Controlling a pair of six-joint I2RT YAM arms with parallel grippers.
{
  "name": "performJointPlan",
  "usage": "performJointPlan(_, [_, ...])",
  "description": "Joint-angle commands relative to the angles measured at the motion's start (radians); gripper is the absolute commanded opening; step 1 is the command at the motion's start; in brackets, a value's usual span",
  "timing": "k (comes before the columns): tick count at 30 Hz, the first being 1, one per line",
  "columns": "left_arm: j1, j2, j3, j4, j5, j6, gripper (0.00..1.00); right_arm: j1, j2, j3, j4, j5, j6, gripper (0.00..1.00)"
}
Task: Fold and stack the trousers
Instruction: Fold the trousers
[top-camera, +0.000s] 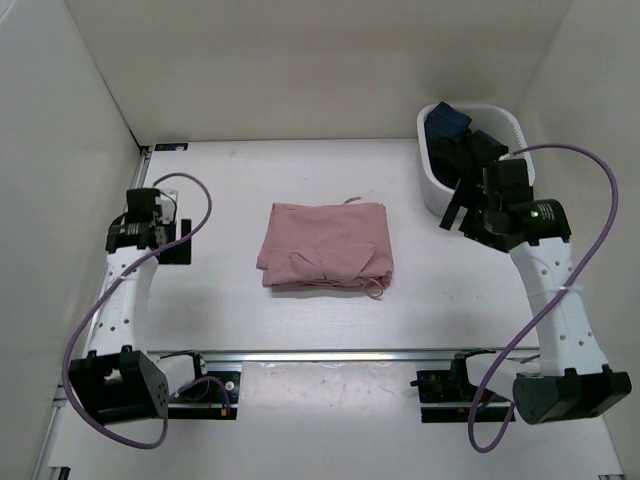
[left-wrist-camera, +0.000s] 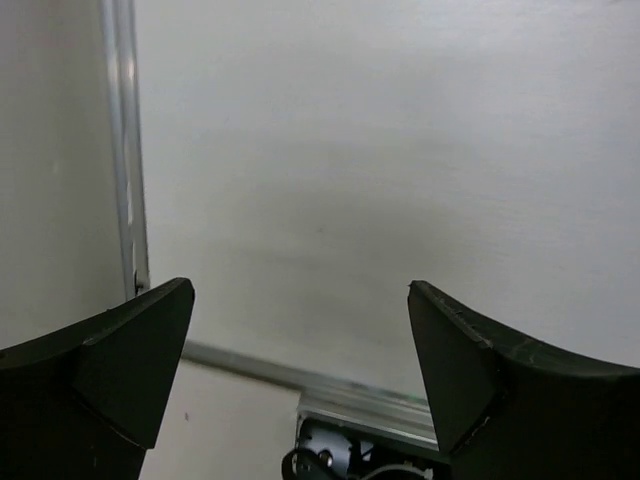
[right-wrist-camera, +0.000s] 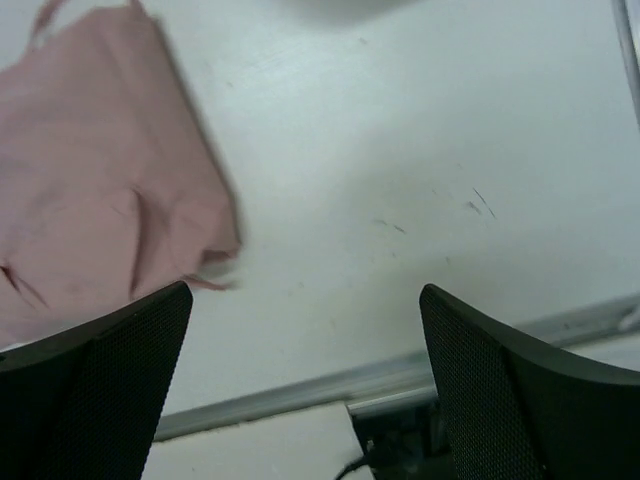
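Dusty-pink thin-fabric trousers (top-camera: 328, 245) lie folded mid-table, drawstring trailing; left gripper (left-wrist-camera: 300, 300) jaws apart, empty; right gripper (right-wrist-camera: 305, 300) jaws apart, empty, near white plastic basket (top-camera: 515, 125); advice: pinch all layers together, lift flat.

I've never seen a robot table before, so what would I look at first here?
A folded bundle of pink trousers lies in the middle of the white table. A white basket with dark blue cloth inside sits at the far right corner. An arm stands at each side, the left fingers and right fingers open and empty.
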Motion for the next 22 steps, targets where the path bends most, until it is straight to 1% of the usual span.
performJointPlan(1, [0.073,-0.085,-0.059,-0.010,-0.153,-0.022,1.00,-0.048,-0.011,-0.047,-0.136,0.044,-0.015,0.99])
performJointPlan(3, [0.112,-0.111,-0.100,0.001,-0.206,-0.021,1.00,-0.058,-0.020,-0.047,-0.147,0.066,-0.025,0.99])
performJointPlan(6, [0.172,-0.122,-0.175,0.024,-0.217,-0.008,1.00,-0.097,-0.020,-0.033,-0.147,0.067,-0.035,0.99])
performJointPlan(11, [0.184,-0.157,-0.278,0.024,-0.217,0.002,1.00,-0.097,-0.011,-0.007,-0.126,0.045,-0.044,0.99])
performJointPlan(12, [0.184,-0.185,-0.299,0.024,-0.217,0.002,1.00,-0.097,-0.011,-0.007,-0.126,0.045,-0.044,0.99])
performJointPlan(19, [0.255,-0.228,-0.310,0.015,-0.131,0.011,1.00,-0.097,-0.011,-0.031,-0.116,0.056,-0.055,0.99])
performJointPlan(22, [0.264,-0.228,-0.310,0.004,-0.131,0.011,1.00,-0.097,-0.038,-0.064,-0.089,0.047,-0.064,0.99])
